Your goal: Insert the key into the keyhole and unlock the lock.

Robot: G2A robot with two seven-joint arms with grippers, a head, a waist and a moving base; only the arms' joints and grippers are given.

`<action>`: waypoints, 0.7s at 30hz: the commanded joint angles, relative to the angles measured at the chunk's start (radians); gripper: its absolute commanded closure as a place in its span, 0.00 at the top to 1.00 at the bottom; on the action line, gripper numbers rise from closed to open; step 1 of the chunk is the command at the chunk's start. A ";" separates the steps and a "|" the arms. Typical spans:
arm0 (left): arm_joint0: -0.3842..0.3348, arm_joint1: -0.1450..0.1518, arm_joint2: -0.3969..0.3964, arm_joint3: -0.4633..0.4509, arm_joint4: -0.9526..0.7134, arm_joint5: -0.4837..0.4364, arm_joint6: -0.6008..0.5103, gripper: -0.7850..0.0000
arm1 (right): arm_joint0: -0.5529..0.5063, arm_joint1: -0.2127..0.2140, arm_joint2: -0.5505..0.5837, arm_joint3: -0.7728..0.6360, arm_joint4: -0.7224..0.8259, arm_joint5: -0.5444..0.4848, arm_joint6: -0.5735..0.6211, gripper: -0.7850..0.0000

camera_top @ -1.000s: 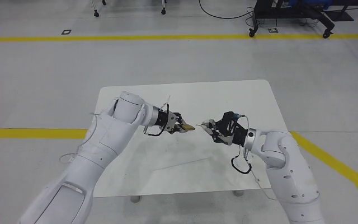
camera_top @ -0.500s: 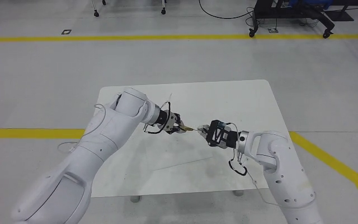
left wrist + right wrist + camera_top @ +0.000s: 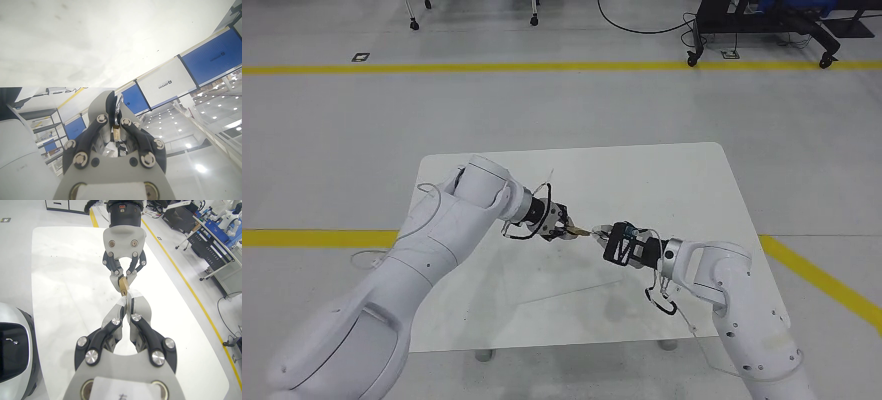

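Mid-frame above the white surface (image 3: 682, 180), the left hand (image 3: 122, 280) is clamped on the brass lock (image 3: 123, 286). Its keyhole (image 3: 123, 292) faces the right hand (image 3: 126, 299), just beside it. That hand's fingers are pressed together, apparently on the key, nearly in line.

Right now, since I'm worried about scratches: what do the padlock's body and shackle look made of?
The padlock body looks like brass: dull golden-yellow, with faceted edges. Its shackle looks like polished or chromed steel: silvery, with bright mirror-like glints.
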 commanded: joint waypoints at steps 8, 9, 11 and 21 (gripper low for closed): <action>-0.020 -0.012 0.019 0.040 -0.013 -0.017 -0.017 0.00 | 0.003 0.006 -0.007 0.001 -0.010 0.010 -0.008 0.00; -0.021 -0.014 0.022 0.044 -0.013 -0.018 -0.018 0.00 | 0.002 0.006 -0.010 -0.002 -0.015 0.014 -0.007 0.00; -0.023 -0.016 0.027 0.050 -0.015 -0.020 -0.020 0.00 | 0.000 0.007 -0.014 -0.006 -0.023 0.026 -0.006 0.00; -0.034 -0.025 0.046 0.074 -0.025 -0.031 -0.031 0.00 | 0.000 0.011 -0.029 -0.009 -0.022 0.045 0.003 0.00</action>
